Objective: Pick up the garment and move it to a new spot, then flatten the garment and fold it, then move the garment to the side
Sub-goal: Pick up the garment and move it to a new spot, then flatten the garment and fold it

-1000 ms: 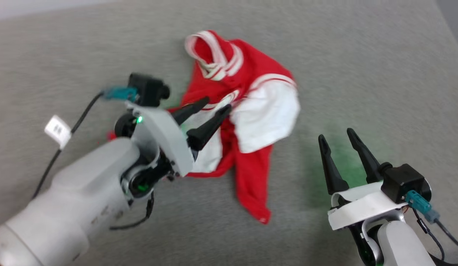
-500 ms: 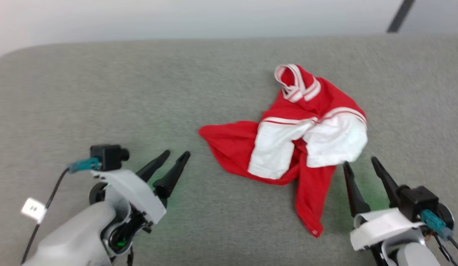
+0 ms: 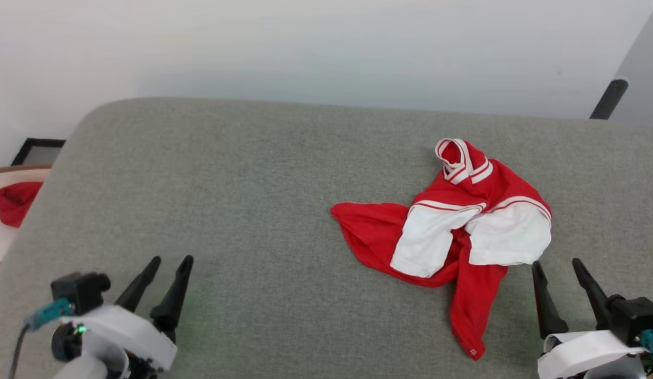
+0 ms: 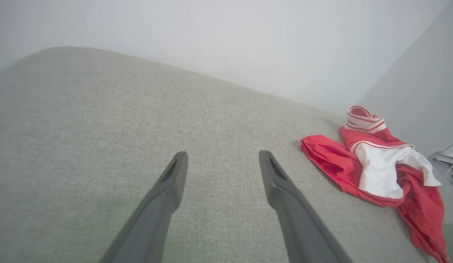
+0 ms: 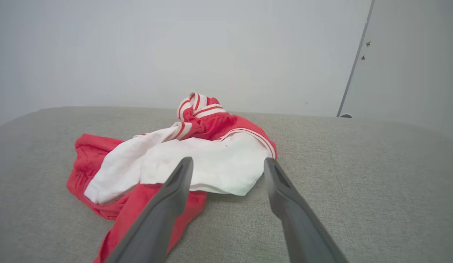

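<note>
The garment (image 3: 463,231) lies crumpled on the right half of the grey padded surface (image 3: 253,173), striped collar toward the far edge and a red tail trailing toward the near edge. By the near right corner, the right gripper (image 3: 555,261) has its 2 fingers spread and empty, just beside a white sleeve. Near the left corner, the left gripper (image 3: 172,258) is equally spread, well apart from the garment.
</note>
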Available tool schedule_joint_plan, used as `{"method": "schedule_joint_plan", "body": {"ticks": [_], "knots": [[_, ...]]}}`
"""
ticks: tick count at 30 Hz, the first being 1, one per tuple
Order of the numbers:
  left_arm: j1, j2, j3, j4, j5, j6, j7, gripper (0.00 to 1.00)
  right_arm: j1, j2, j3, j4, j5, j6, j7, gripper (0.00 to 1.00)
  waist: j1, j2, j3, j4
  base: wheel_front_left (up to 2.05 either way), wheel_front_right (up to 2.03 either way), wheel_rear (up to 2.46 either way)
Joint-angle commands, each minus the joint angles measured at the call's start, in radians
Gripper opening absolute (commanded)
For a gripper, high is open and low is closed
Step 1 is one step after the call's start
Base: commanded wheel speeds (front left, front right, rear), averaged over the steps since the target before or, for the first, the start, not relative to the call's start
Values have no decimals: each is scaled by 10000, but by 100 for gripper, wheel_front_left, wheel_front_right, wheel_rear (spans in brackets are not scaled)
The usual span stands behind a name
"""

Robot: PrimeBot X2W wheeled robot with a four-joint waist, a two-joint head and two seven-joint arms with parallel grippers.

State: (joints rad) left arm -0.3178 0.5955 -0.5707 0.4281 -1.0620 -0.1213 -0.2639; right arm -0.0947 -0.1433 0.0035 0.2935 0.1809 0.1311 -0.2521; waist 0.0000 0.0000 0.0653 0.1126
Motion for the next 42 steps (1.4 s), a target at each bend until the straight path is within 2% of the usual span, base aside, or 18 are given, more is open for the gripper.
{"method": "schedule_joint_plan", "body": {"ticks": [1,5,9,14,17,23,42], "knots": [[492,-220,614,-194,628,93,-1,100,123,-23,-111,-113,51,-6,44,100,0,0,-105,70,0,0,0],[1531,-890,2520,-747,2107,176,-2,100,226,-39,-296,-356,97,-8,133,100,0,0,-84,-47,0,0,0],[2265,-1507,3928,-1378,3757,117,-2,100,191,-24,-409,-607,136,-6,224,100,0,0,-66,-146,0,0,0],[2666,-1987,5004,-2184,5674,27,-2,100,35,37,-494,-888,193,-6,262,100,0,0,-103,-247,0,0,0],[2842,-2249,5311,-2489,6376,-38,-3,100,-4,117,-481,-1023,212,-6,247,100,0,0,-139,-310,0,0,0],[3109,-2657,5383,-2384,6720,-92,-3,100,232,265,-337,-904,165,-8,242,100,0,0,-237,-399,0,0,0],[3177,-2642,5180,-2509,6652,-99,-3,100,52,288,-201,-770,36,-7,167,100,0,0,-164,-396,0,0,0]]}}
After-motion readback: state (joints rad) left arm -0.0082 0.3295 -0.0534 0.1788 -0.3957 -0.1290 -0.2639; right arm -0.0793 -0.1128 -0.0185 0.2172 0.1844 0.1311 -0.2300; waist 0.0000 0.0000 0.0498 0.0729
